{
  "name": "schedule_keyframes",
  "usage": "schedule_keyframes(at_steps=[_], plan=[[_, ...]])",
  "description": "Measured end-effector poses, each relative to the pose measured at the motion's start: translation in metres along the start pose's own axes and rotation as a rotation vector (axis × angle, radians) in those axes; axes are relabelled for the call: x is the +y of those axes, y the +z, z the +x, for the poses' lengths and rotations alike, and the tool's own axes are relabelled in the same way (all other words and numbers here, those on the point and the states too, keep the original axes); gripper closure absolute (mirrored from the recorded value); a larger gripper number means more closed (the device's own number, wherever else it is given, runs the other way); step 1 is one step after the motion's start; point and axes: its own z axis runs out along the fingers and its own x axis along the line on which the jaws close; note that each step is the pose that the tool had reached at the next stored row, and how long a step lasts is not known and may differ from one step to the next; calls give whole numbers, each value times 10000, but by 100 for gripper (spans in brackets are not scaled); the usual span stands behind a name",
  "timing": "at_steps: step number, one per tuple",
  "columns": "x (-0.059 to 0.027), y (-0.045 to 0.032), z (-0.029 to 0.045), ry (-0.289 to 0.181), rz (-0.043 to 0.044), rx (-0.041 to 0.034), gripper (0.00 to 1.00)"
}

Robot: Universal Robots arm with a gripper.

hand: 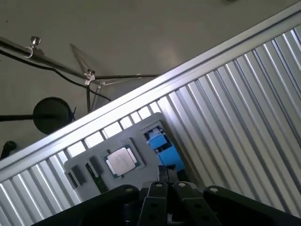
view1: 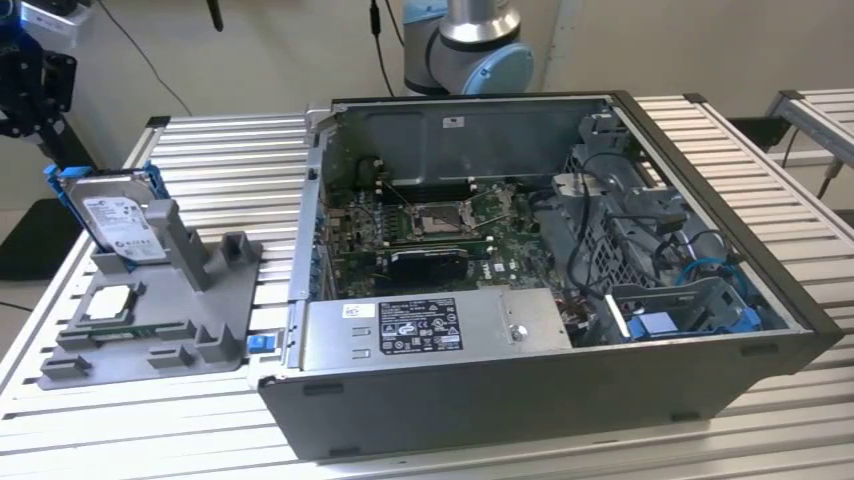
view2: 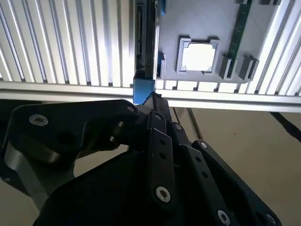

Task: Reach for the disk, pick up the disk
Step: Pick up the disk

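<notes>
The disk (view1: 120, 222), a silver drive with a white label in a blue side frame, stands upright in a grey holder (view1: 200, 300) at the exterior view's left. My gripper (view1: 20, 80) hangs above it and a little further left, apart from it. In the second wrist view the disk (view2: 146, 42) appears edge-on just beyond the gripper (view2: 151, 101). In the first wrist view the disk's blue frame (hand: 162, 143) lies right past the gripper (hand: 165, 173). The fingertips sit together with nothing between them.
A small square silver chip (view1: 110, 303) (view2: 197, 56) (hand: 121, 161) lies in the holder beside the disk, near a memory stick (view2: 241, 28). An open computer case (view1: 534, 400) fills the middle of the slatted metal table (view1: 214, 150). The table edge (view2: 225, 100) lies below the gripper.
</notes>
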Motion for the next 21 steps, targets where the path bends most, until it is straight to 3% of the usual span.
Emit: schedule_keyframes(at_steps=[10,21], plan=[[0,1,0,-1380,-18,27,100],[0,1,0,-1570,-22,30,100]])
